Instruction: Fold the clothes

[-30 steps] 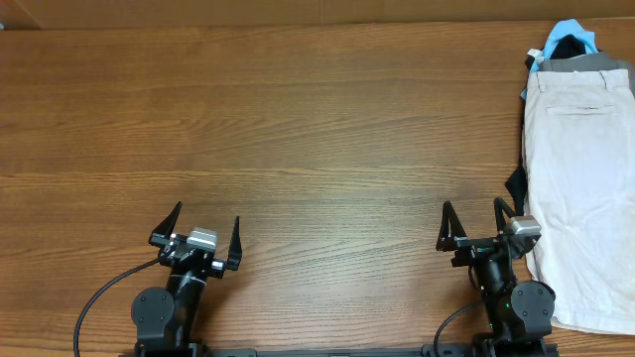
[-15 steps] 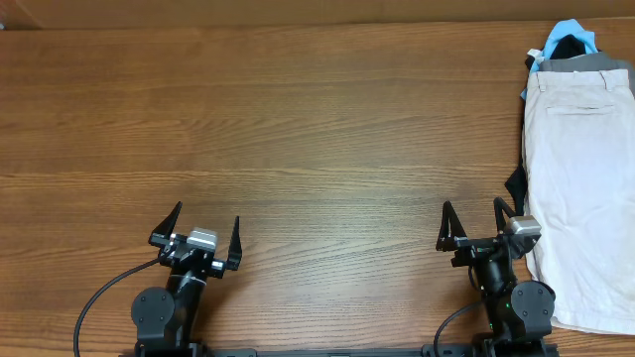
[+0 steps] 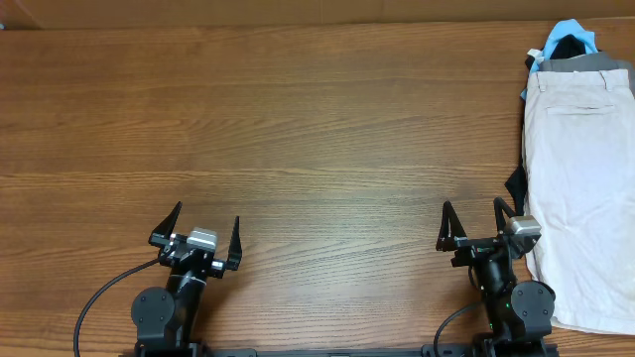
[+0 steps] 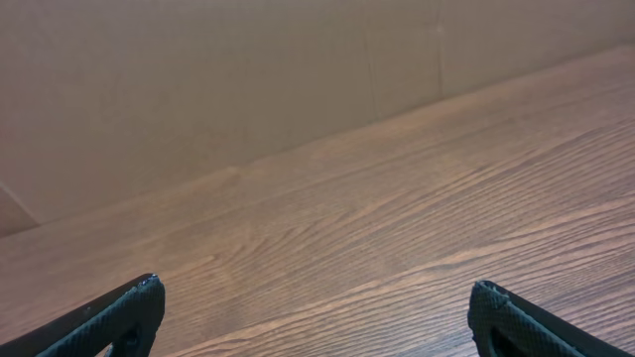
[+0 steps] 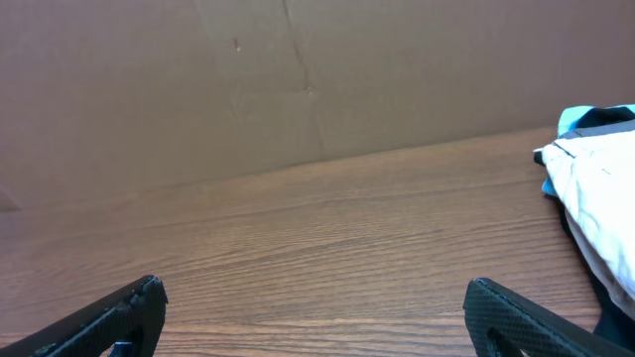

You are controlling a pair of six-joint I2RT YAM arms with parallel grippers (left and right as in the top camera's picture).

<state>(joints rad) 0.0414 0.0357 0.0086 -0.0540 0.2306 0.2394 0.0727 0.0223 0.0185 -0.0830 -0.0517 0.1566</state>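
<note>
Far left of the overhead view: a black cable (image 3: 97, 297) loops from the left arm's base along the near edge of the wooden tabletop (image 3: 317, 129). Left hand (image 3: 208, 212) hovers well above the tabletop near the near edge, fingers spread to their full width, nothing between them; from its own wrist camera I see only the two black fingertips (image 4: 124, 315) at the bottom corners with bare wood grain between, and a brown cardboard wall (image 4: 198, 89) standing along the far side. Right hand (image 3: 472, 203) is posed the same way, also near the front edge, fingers wide apart and gripping nothing. The beige shorts (image 3: 580, 188) lie flat at the far right of the tabletop, just beside the right arm, running from the far edge down toward the near edge and partly cut off by the frame. Waistband (image 3: 580, 79) points to the far side, welt pocket (image 3: 578, 109) facing up just below it. I cannot tell whether the right arm's base touches the fabric. The shorts lie on top of other garments: a strip of grey cloth (image 3: 585, 62) shows above the waistband, a light blue piece (image 3: 571, 32) pokes out beyond that, and black fabric (image 3: 515, 184) peeks from under the left edge. The right wrist view catches only the pile's left edge and far end at its right margin.
</note>
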